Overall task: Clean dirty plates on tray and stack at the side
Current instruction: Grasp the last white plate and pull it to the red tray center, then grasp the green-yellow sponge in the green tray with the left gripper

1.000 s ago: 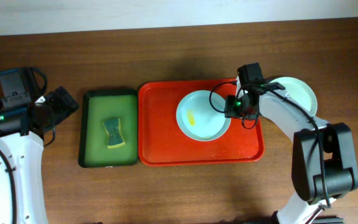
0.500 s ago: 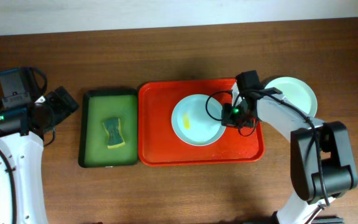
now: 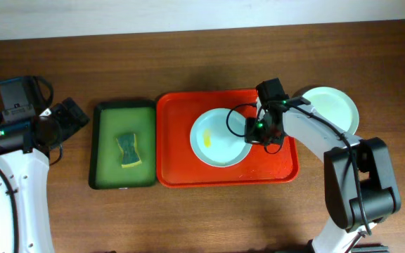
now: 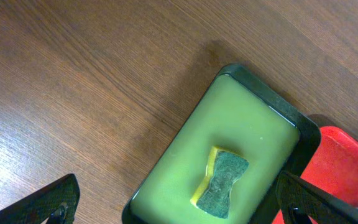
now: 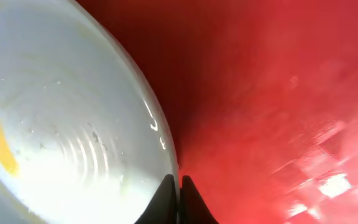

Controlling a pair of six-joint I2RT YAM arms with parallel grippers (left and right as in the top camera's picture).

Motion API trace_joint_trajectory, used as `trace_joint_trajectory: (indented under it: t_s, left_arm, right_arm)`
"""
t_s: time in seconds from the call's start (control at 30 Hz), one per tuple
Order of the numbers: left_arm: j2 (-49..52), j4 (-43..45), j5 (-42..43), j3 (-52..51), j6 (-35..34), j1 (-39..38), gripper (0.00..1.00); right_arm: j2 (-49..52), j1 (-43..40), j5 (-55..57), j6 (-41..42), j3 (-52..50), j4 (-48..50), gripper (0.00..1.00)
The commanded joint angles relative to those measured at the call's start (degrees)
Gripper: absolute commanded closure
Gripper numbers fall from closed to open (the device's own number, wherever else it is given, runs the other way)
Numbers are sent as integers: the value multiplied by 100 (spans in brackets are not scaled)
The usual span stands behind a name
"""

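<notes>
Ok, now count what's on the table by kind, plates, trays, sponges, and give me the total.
Plates: 2, the smeared plate on the red tray and a second plate on the table to its right.
Trays: 2, the red tray and a green tray.
Sponges: 1, the sponge in the green tray.
Total: 5.

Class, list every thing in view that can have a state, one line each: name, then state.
dirty plate: on the red tray, yellow smear on it.
second plate: on the table beside the red tray, looks clean.
sponge: lying in the green tray.
left gripper: jaws open, empty.
right gripper: jaws shut at the dirty plate's rim.
</notes>
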Motion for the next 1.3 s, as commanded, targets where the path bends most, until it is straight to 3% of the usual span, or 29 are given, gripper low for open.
trace_joint_trajectory:
  t_s: [0.0, 0.07, 0.13, 0.17, 0.3, 0.47, 0.6, 0.83, 0.87, 0.9, 0.93, 1.0, 1.03, 1.07, 1.17, 1.27]
  left_arm:
    - [-35, -7, -24, 101, -52, 9, 1]
    - [-35, -7, -24, 101, -52, 9, 1]
    - [-35, -7, -24, 101, -52, 9, 1]
    - [-35, -7, -24, 101, -52, 9, 1]
    - [-35, -7, -24, 101, -52, 9, 1]
    - [-35, -7, -24, 101, -52, 9, 1]
    - [-35, -7, -24, 101, -52, 9, 1]
    - [-35, 232, 20, 101, -55, 9, 1]
    - [-35, 101, 42, 101, -52, 9, 1]
    - [-33, -179, 570, 94, 66, -7, 1]
    - [9, -339, 885, 74, 542, -149, 1]
    - [114, -662, 750, 72, 708, -492, 1]
    - [247, -874, 730, 37, 708, -859, 16]
    - [376, -925, 715, -28, 710, -1156, 24]
    - [1047, -920, -9, -186, 678, -1893, 23]
    - [1869, -793, -66, -186, 610, -1912, 30]
  right_arm:
    - [-57, 37, -664, 140, 114, -219, 96]
    - [-57, 66, -664, 140, 114, -361, 95]
    - [-57, 151, -575, 131, 114, -262, 76]
    - [-57, 149, -433, 76, 155, -249, 72]
    - [-68, 149, 166, -695, 1078, -1207, 70]
    - [-63, 160, 328, -1239, 898, -1191, 65]
    - [-63, 160, 302, -1191, 901, -1241, 42]
    - [-63, 160, 299, -1062, 898, -1475, 29]
    - [-63, 160, 153, -1062, 898, -1499, 28]
    - [-63, 160, 70, -1064, 898, -1495, 27]
    - [-63, 160, 72, -1064, 901, -1493, 27]
    - [-63, 160, 70, -1067, 901, -1460, 28]
    - [-63, 160, 70, -1064, 901, -1419, 28]
    - [-63, 160, 72, -1067, 901, -1401, 31]
    - [-63, 160, 72, -1069, 901, -1451, 33]
    - [-63, 160, 70, -1067, 898, -1495, 40]
